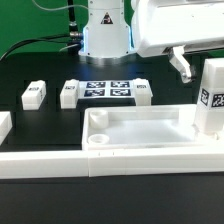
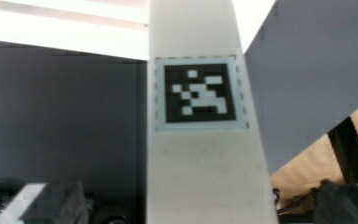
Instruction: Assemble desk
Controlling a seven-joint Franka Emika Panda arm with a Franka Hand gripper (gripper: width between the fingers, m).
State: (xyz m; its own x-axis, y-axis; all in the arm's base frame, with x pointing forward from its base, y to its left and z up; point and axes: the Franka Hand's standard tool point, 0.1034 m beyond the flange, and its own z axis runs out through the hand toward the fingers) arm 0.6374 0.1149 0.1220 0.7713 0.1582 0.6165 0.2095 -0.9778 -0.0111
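Observation:
The desk top (image 1: 140, 132), a white tray with round corner sockets, lies behind the low wall. One white leg (image 1: 212, 95) with a black-and-white tag stands upright at its end on the exterior view's right. My gripper (image 1: 193, 67) is at the top of that leg, one light finger (image 1: 182, 65) showing beside it. In the wrist view the tagged leg (image 2: 199, 95) runs up the middle between my gripper's (image 2: 202, 210) fingers (image 2: 51, 205). There is a gap on each side, so the gripper is open and holds nothing.
Three loose legs lie on the black table: one (image 1: 33, 95) toward the exterior view's left, and two (image 1: 68, 95) (image 1: 143, 92) flanking the marker board (image 1: 108, 90). A long low white wall (image 1: 90, 163) runs along the front. The robot base (image 1: 105, 35) stands behind.

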